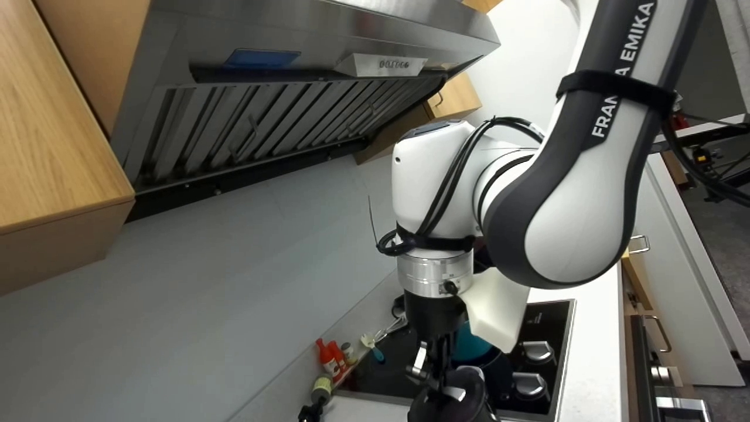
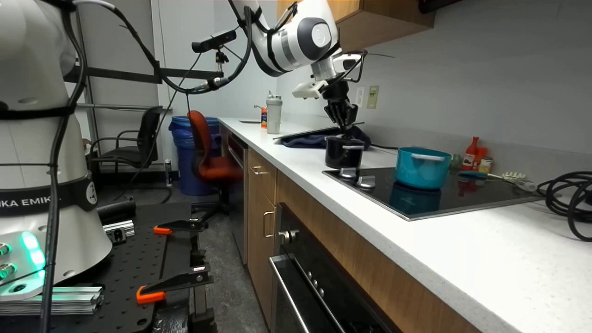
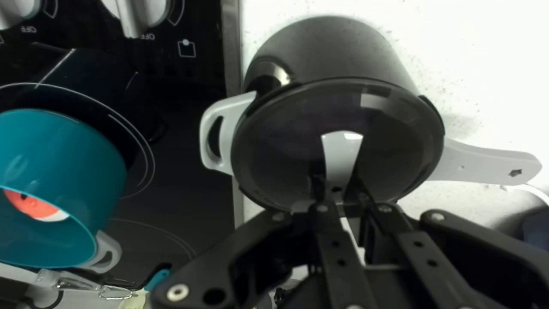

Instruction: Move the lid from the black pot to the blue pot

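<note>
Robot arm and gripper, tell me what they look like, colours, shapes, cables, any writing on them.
The arm is white with dark grey sections, smooth and rounded. White FRANKA EMIKA lettering is partly covered by a black strap. Black cables are strapped on above a silver ring. The gripper is mostly black and angular, with round screw heads and slim jaws.
</note>
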`<state>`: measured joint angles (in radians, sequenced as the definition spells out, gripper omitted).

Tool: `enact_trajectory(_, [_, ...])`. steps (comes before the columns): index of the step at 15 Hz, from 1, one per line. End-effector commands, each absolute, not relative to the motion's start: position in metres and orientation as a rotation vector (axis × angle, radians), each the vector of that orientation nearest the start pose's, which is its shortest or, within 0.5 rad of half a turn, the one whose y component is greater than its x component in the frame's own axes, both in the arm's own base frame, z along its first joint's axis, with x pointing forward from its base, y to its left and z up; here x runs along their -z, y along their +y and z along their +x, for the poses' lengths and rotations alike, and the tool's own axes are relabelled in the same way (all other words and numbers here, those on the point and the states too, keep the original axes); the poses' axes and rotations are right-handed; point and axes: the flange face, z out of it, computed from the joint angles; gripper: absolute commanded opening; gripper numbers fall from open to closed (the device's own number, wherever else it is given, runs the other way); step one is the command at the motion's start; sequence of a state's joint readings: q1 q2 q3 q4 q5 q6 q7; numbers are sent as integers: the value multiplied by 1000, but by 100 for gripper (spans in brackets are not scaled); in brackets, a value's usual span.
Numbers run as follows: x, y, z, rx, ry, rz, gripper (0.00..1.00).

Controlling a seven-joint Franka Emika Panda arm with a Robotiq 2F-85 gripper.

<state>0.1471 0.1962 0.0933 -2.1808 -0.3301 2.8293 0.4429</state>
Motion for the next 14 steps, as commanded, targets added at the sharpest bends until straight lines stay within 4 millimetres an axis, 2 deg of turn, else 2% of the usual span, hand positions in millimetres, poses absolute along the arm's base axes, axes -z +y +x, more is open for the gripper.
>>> enact_trajectory(1, [-349, 157, 577, 760, -92, -3036, 3])
enact_trajectory(9, [-372, 158, 567, 774, -79, -3027, 3])
enact_trajectory(14, [-389, 142, 567, 833, -40, -3024, 3])
